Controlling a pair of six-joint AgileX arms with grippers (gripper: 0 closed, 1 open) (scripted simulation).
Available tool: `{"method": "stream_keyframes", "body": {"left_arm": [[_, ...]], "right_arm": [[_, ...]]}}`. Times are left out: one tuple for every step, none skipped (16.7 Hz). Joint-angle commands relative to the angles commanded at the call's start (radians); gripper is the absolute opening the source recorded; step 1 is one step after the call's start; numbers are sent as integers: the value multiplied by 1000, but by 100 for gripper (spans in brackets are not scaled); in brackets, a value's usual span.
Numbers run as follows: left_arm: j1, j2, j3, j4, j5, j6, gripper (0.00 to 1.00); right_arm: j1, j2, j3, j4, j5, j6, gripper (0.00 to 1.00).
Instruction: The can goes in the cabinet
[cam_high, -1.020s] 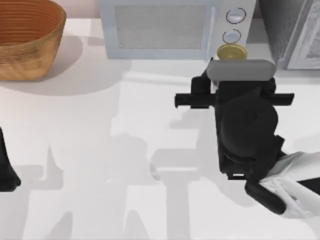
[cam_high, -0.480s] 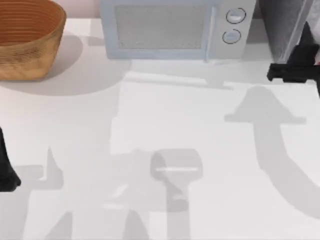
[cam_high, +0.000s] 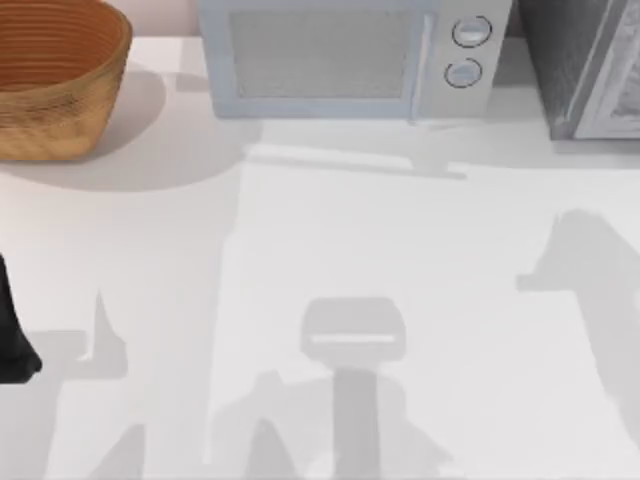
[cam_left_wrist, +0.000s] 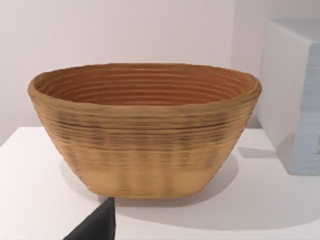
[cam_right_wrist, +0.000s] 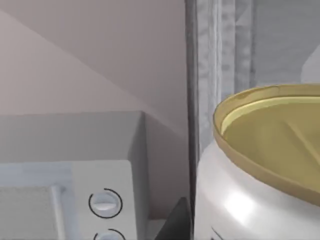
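— Left arm (cam_high: 12, 335) parked at the counter's (cam_high: 400, 250) left edge. And the can (cam_right_wrist: 260, 165)?
— Held high, past the microwave (cam_high: 330, 60), beside the cabinet (cam_high: 560, 60); right gripper (cam_right_wrist: 177, 222) probably clamped on it. Keep upright, enter slowly, avoid the door frame.

A second ago my right arm stood over the table in front of the microwave (cam_high: 345, 60), with the can (cam_right_wrist: 260, 170) at its tip. Half a second ago it was near the cabinet (cam_high: 580, 65). Now it has left the top view; its shadow remains.
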Motion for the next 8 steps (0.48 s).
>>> {"method": "stream_keyframes", "body": {"left_arm": [[0,0,0,0,0,0,100],[0,0,0,0,0,0,100],[0,0,0,0,0,0,100],[0,0,0,0,0,0,100],[0,0,0,0,0,0,100],[0,0,0,0,0,0,100],[0,0,0,0,0,0,100],[0,0,0,0,0,0,100]], "right_arm": [[-28,-90,-27,-43,-32,1,0],[-57,-185,-55,-92,-67,2,0],[-91,-279,-86,-146,-105,2,0],[-128,-366,-121,-203,-145,2,0],[-168,-443,-156,-259,-185,2,0],[-208,-509,-191,-311,-222,1,0],[-246,-565,-224,-357,-255,-2,0],[-282,-611,-254,-396,-284,-7,0]]}}
